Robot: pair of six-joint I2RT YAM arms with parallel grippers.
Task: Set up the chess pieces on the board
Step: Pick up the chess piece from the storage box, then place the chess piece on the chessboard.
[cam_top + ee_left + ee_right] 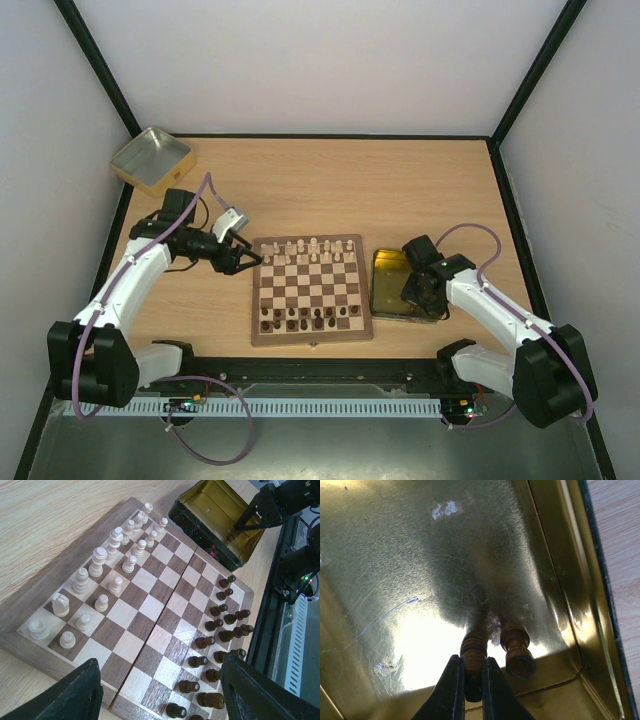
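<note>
Right gripper (472, 672) pinches a dark chess piece (473, 652) inside a gold tin (560, 580); left gripper (160, 690) hangs open, empty, at the board (150, 610) edge.

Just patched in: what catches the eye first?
The board is nearly set: cream pieces on its far rows, dark pieces on its near rows. In the gold tin to its right, the right end effector is shut on a dark piece, a second piece beside it.

Robotics lab test cell. Blank white walls (330, 60) and black frame struts (100, 68) box in a wooden counter (330, 185). Left arm (125, 285) and right arm (500, 305) are bolted at its near edge, cables (246, 425) trailing.
</note>
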